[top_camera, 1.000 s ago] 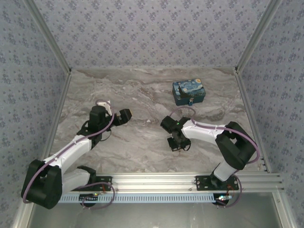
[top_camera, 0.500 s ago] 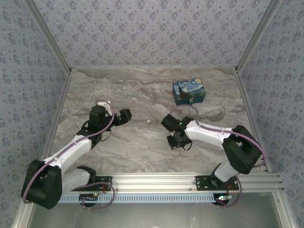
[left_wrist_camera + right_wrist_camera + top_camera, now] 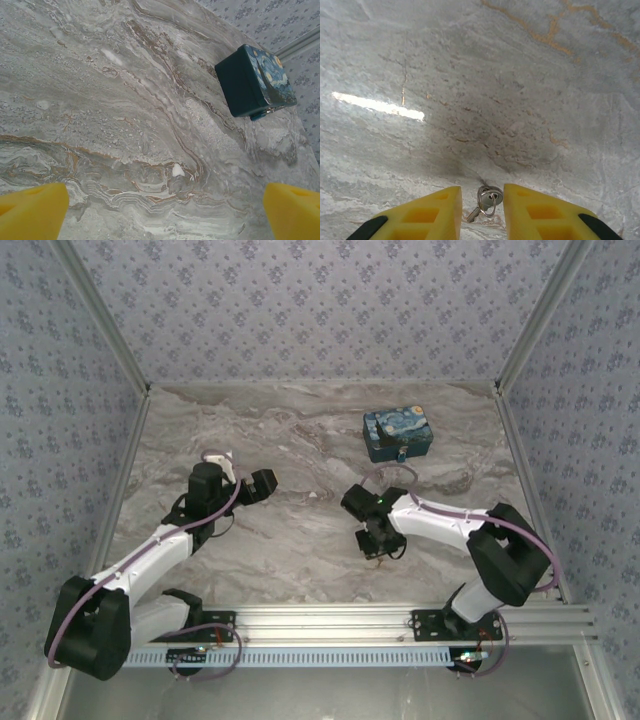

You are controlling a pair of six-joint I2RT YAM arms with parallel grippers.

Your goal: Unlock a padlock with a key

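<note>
The key (image 3: 484, 202), a small silvery sliver on a ring, lies on the marble between the yellow fingers of my right gripper (image 3: 481, 191). The jaws stand a little apart and neither pad touches it. From above, the right gripper (image 3: 378, 545) points down at the table right of centre. The padlock (image 3: 259, 116), a tiny blue body, hangs at the front of the starry-night box (image 3: 252, 80), and is just visible from above (image 3: 401, 454). My left gripper (image 3: 165, 200) is wide open over bare marble, well left of the box (image 3: 397, 434).
The marble table (image 3: 300, 440) is walled by patterned panels on three sides. An aluminium rail (image 3: 330, 625) with both arm bases runs along the near edge. The left gripper (image 3: 262, 483) hovers left of centre.
The right arm's elbow has swung to the right and its gripper has shifted slightly over the same spot, its jaws parting. The left arm and the box have not moved.
</note>
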